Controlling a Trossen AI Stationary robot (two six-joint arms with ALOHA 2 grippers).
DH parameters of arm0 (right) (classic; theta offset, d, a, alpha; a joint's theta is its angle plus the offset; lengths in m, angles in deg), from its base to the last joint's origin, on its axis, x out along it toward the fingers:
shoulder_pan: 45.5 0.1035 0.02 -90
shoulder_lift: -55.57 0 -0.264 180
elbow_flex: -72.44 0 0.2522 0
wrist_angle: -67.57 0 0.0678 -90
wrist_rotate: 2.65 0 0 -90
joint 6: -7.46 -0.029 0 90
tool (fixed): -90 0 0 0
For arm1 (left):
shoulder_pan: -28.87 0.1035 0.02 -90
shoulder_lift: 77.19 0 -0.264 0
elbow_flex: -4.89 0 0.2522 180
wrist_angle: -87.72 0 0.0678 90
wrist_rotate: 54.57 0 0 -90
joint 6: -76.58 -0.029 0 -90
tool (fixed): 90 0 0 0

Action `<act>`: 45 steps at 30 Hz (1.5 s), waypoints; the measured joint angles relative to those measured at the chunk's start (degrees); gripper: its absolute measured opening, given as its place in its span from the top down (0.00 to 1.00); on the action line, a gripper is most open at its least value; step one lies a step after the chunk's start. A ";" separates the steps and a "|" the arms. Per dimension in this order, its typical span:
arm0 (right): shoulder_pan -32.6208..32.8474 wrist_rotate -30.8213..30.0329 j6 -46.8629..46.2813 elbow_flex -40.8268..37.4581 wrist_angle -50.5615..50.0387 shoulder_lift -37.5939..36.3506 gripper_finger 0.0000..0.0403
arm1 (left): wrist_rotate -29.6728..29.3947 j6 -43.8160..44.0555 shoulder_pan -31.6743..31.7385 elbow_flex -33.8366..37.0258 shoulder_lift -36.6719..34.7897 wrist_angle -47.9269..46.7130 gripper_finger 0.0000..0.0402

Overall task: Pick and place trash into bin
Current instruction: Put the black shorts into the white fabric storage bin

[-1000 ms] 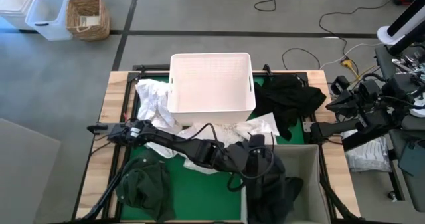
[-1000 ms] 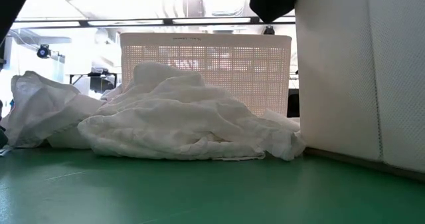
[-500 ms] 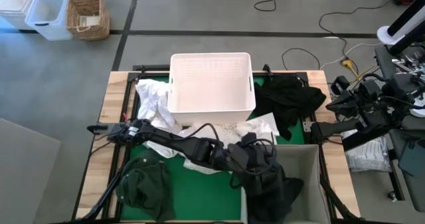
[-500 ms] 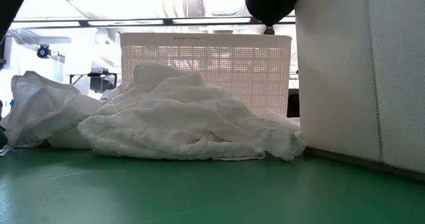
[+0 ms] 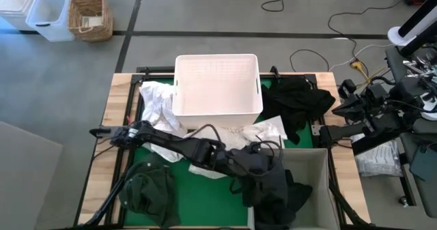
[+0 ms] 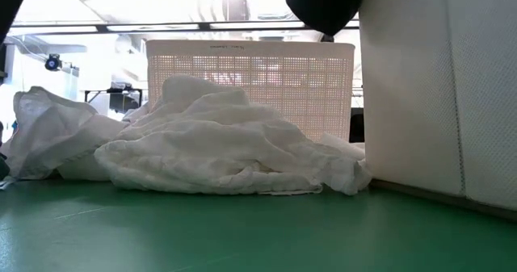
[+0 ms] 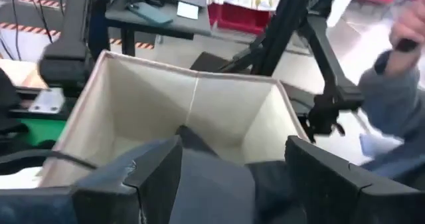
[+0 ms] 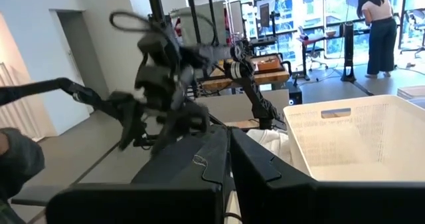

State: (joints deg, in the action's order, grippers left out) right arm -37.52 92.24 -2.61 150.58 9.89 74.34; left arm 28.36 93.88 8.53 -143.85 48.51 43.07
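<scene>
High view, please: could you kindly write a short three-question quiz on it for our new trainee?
1. True or false: the dark green garment lies inside the white tub.
2. Which container is the left hand at? A) wicker basket B) beige bin C) white tub
3. On which side of the white tub, as pictured, does the black garment lie?

Key
1. False: the dark green garment lies on the green mat, apart from the white tub.
2. B
3. The right side.
</scene>
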 joint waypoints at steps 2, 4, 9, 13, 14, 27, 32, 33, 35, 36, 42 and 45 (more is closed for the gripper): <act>-0.01 0.00 0.00 -0.17 -0.03 0.00 0.97 | 0.09 -3.89 -0.40 -0.11 -1.57 -4.22 0.39; 0.00 0.00 -0.01 -0.24 -0.03 0.00 0.97 | -0.55 -9.43 -1.07 -0.01 -2.92 -9.60 0.39; -0.01 0.00 -0.59 -0.24 -0.01 0.00 0.97 | -7.60 -15.12 -2.93 0.00 -5.86 -22.82 0.39; -0.01 0.02 -1.03 -0.30 -0.01 0.00 0.97 | -9.95 -13.66 -4.01 0.18 -6.73 -28.46 0.39; -0.01 0.02 -1.03 -0.30 -0.01 0.00 0.97 | -9.96 -13.68 -4.30 0.43 -6.70 -28.98 0.39; 0.00 0.00 -1.71 -0.45 0.02 0.03 0.97 | -17.30 -13.89 -4.40 2.29 -2.58 -30.42 0.42; 0.00 0.00 -1.87 -0.52 0.04 0.04 0.97 | -24.75 -17.46 -4.37 2.38 -1.33 -27.09 0.64; 0.00 0.00 -1.83 -0.57 0.02 0.03 0.97 | -25.17 -18.35 -4.35 2.38 -1.20 -26.00 0.72; -0.01 0.00 -1.61 -0.69 0.02 0.04 0.97 | -25.30 -19.59 -4.32 2.38 -1.13 -23.94 0.88; -0.01 0.00 -1.51 -0.75 0.00 0.04 0.97 | -25.32 -19.79 -4.37 2.38 -1.13 -23.47 0.94; 0.00 -0.02 -1.42 -1.00 0.04 0.04 0.97 | -25.37 -24.88 -4.20 2.38 -1.04 -13.21 0.99; -0.01 -0.02 -1.44 -1.02 0.04 0.04 0.97 | -25.27 -29.57 -4.08 2.38 -1.04 -6.07 1.00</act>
State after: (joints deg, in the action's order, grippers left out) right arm -37.53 92.22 -4.05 149.55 9.93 74.38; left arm 3.08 64.31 4.46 -141.47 47.47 37.00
